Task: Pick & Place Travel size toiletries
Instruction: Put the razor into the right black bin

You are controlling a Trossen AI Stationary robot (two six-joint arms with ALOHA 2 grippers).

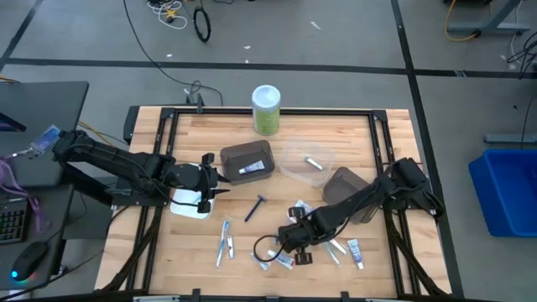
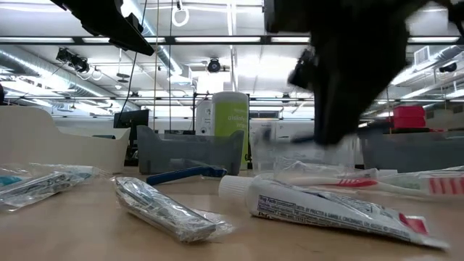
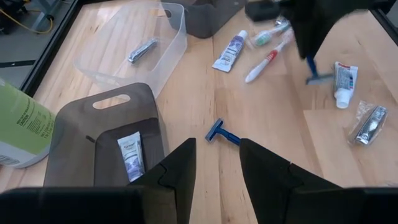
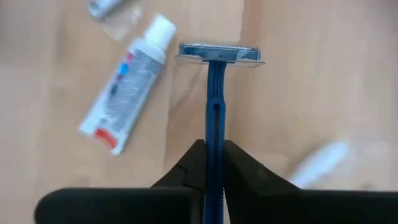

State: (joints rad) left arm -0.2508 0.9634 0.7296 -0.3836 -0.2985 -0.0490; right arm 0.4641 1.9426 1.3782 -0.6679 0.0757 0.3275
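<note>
My right gripper (image 1: pixel 291 241) hangs over the near middle of the table, shut on a blue razor (image 4: pixel 216 93). A white tube with a red end (image 4: pixel 127 84) lies on the wood beside it. More tubes, toothbrushes (image 1: pixel 225 243) and silvery packets (image 2: pixel 170 210) are scattered around. A second blue razor (image 1: pixel 254 207) lies flat mid-table. My left gripper (image 3: pixel 217 162) is open in the air over the white tray's far edge, next to a dark tray (image 3: pixel 106 134) that holds one tube (image 3: pixel 130 155). A silvery packet (image 3: pixel 142 50) lies in the clear tray (image 1: pixel 308 162). My right gripper pinches the blue razor by its handle (image 4: pixel 215 146) between the two fingers, which point down from above and lie along the handle. The head (image 4: pixel 217 54) sticks out past the fingertips. The razor looks lifted clear of the table.
A tall green canister with a white lid (image 1: pixel 267 109) stands at the far edge. A white tray (image 1: pixel 191 204) sits under the left gripper and a second dark tray (image 1: pixel 348 189) lies to the right of the clear tray. A black frame (image 1: pixel 159 134) borders the tabletop.
</note>
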